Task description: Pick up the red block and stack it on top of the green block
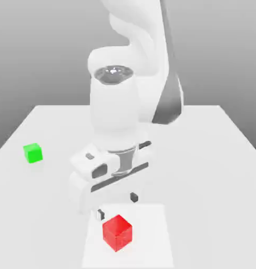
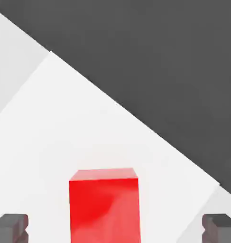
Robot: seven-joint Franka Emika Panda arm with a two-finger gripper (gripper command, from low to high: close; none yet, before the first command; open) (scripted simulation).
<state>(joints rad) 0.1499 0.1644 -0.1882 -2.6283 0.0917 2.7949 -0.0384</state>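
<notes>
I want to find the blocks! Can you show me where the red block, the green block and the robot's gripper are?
red block (image 1: 118,232): exterior view, middle of the cube.
green block (image 1: 33,153): exterior view, middle of the cube.
gripper (image 1: 117,205): exterior view, midway between its two dark fingertips, which stand open.

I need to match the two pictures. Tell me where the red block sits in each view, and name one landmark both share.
Exterior view: the red block lies low in the picture, near the middle, on the table, just in front of the open tool.
Hand view: the red block lies between the two dark fingertips, apart from both.
Shared landmark: those dark fingertips flanking the block.
</notes>
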